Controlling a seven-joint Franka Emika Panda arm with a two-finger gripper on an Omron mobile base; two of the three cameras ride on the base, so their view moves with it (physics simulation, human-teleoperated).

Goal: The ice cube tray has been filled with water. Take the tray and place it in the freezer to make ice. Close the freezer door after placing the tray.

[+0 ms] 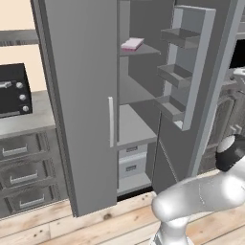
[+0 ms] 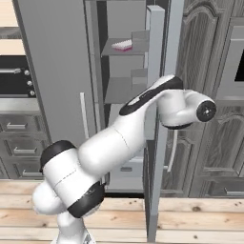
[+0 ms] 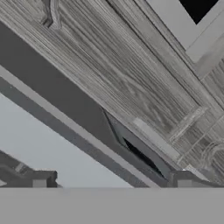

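Ice cube tray [image 1: 132, 44] lies on an upper freezer [image 1: 139, 91] shelf. Freezer door [image 1: 198, 67] stands wide open. Gripper [image 3: 111, 181], jaws spread and empty, faces the door's outer side; a glancing push could slip off it

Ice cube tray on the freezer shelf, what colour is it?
Pale pink ice cube tray, clearest in the left base view.

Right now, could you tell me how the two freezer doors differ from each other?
The left door is shut, or nearly so, and shows its plain grey front with a slim pale handle. The right door is swung open, showing its inner side with three small grey shelves. Both are tall and grey. The pink tray lies on an upper shelf inside.
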